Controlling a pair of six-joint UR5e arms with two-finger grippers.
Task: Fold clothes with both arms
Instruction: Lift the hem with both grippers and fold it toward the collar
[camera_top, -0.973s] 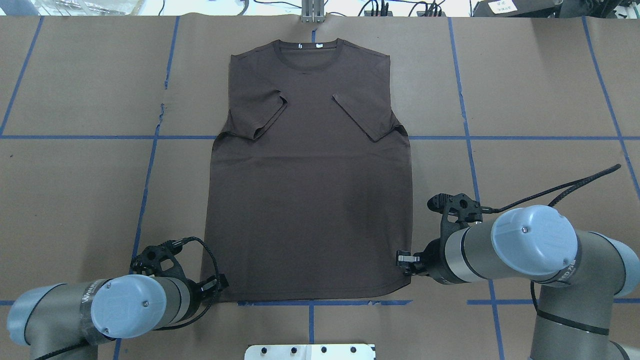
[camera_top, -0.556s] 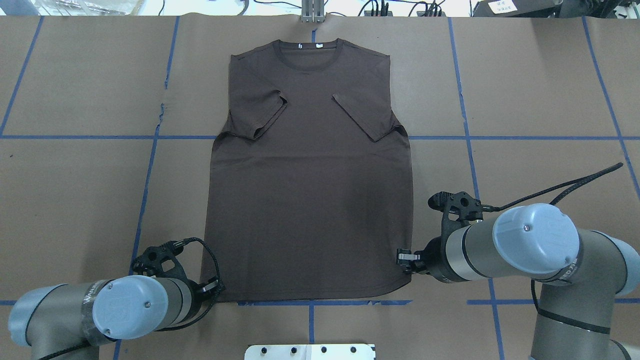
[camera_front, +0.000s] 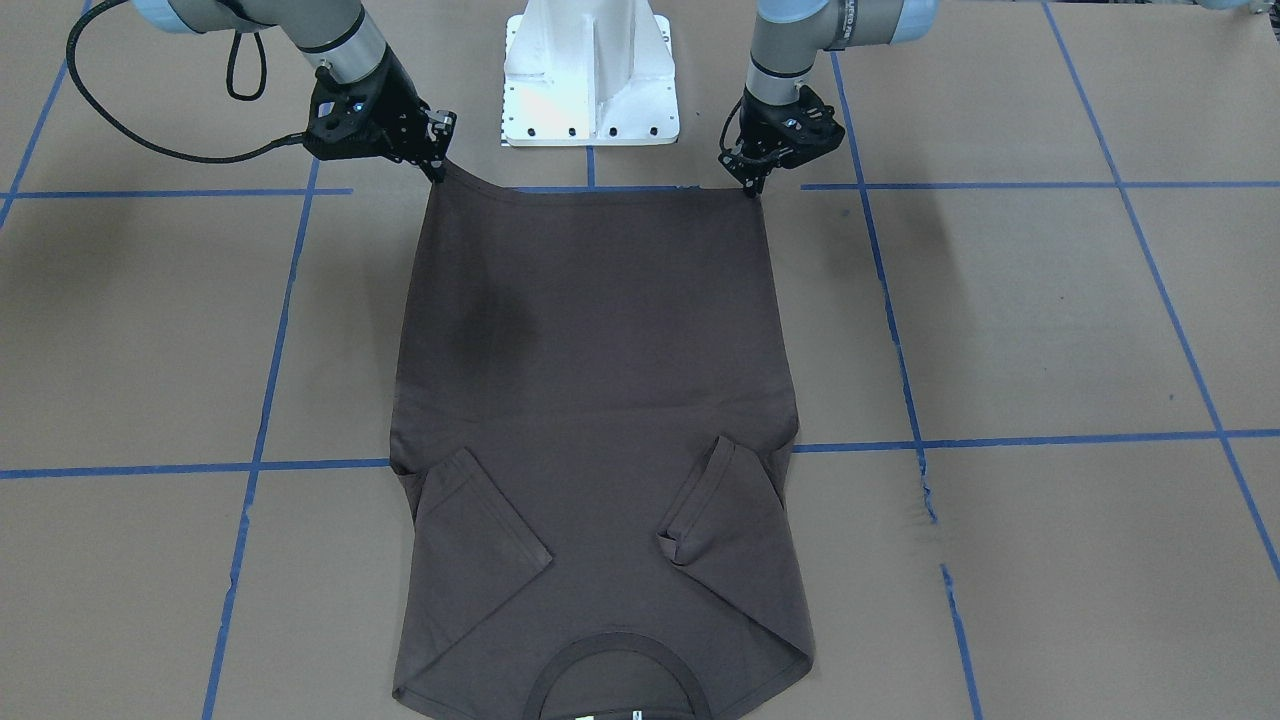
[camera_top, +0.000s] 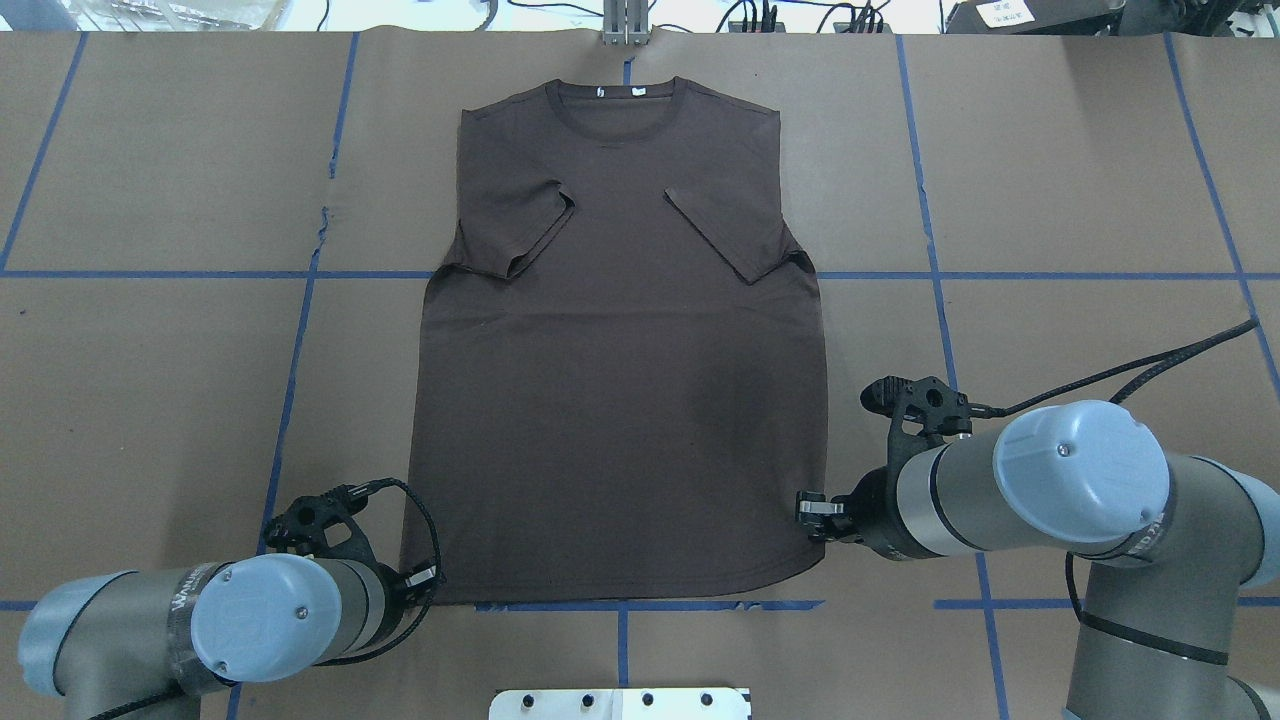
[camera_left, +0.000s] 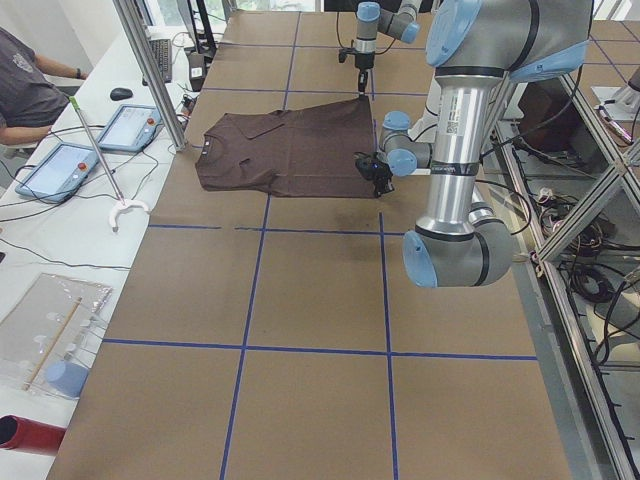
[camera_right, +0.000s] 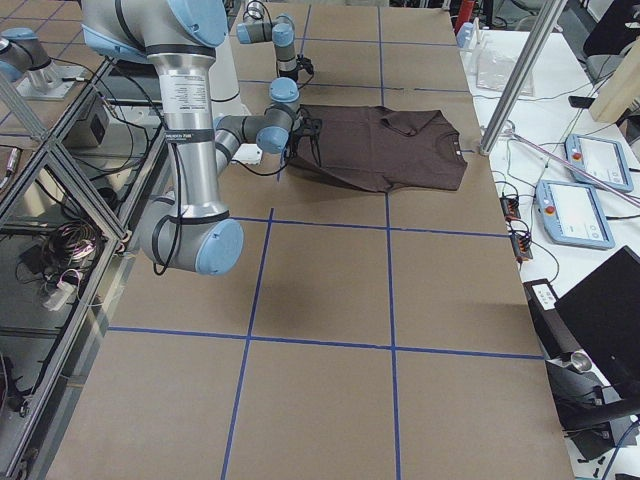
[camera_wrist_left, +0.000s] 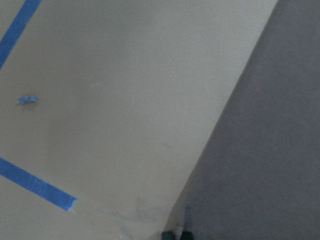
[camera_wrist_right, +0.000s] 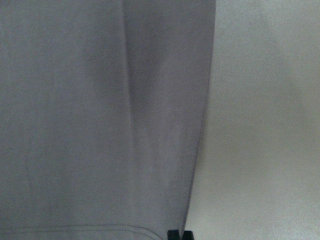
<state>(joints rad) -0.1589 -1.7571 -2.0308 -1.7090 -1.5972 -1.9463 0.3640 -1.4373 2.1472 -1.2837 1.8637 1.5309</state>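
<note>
1. Nearest my white pedestal base (camera_front: 590, 80), my left gripper (camera_top: 428, 580) is clamped on the near left corner of the dark brown short-sleeved T-shirt of thin soft fabric (camera_top: 620, 400). My left wrist camera shows the fingertips pinched together right at the cloth's edge.
2. A little farther out, my right gripper (camera_top: 812, 508) is clenched on the T-shirt's near right hem corner. From across the table, the cloth there rises in a small peak to the fingers.
3. The hem (camera_top: 620, 596) runs between my two grippers, along a strip of blue tape (camera_top: 650, 605).
4. The T-shirt lies spread on the table covered in brown paper (camera_top: 1080, 180), centred left to right, hem toward me and neck away. Its body lies mostly smooth, with a faint crease running in from my right grip.
5. Farther on, both short sleeves are folded inward over the chest: the left sleeve (camera_top: 520, 230) and the right sleeve (camera_top: 730, 235) each slant toward the middle.
6. Farthest, the round ribbed collar (camera_top: 620, 105) lies close to the table's far edge, with two small pale tags inside the neck.
7. Blue tape lines (camera_top: 290, 400) mark the paper into large squares around the T-shirt.
</note>
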